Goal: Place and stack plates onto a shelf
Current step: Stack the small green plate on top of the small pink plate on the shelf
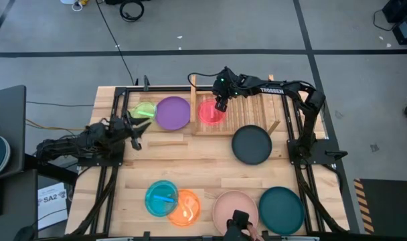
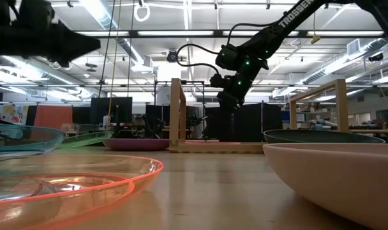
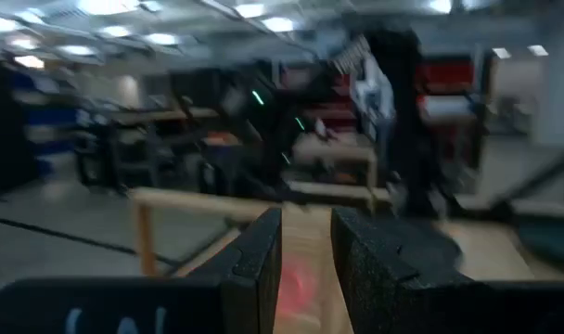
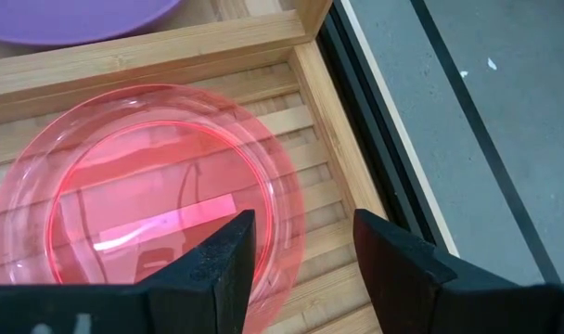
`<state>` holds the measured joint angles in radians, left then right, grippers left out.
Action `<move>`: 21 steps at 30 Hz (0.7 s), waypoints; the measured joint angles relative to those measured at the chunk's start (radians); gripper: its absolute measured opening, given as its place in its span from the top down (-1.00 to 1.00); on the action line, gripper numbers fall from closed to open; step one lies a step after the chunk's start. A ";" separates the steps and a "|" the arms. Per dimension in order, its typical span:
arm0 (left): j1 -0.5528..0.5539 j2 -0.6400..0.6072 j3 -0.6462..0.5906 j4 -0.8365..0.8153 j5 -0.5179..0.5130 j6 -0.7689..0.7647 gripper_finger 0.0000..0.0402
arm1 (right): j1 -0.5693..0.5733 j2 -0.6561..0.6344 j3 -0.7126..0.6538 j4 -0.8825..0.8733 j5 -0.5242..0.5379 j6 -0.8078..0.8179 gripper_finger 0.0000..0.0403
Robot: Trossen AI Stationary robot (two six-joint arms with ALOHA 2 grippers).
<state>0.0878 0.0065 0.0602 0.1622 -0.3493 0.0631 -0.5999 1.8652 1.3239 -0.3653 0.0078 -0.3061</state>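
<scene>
Translucent red plate (image 4: 147, 199) lies flat on the slatted shelf (image 4: 310, 181) beneath the right pincer (image 4: 305, 269), fingers apart.

A plank tabletop (image 1: 190, 171) of light wood sits on a grey floor (image 1: 49, 60) crossed by dark tape lines. A black cable (image 1: 113, 37) trails across the floor to the table's far edge. A blue strip of tape lies on a plate near the front.
</scene>
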 joint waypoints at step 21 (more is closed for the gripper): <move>0.044 0.371 0.401 -0.558 -0.266 -0.183 0.49 | 0.000 0.000 0.000 0.022 -0.001 0.000 0.07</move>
<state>0.1314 0.3779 0.4608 -0.3962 -0.6157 -0.1204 -0.5999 1.8648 1.3239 -0.3432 0.0066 -0.3061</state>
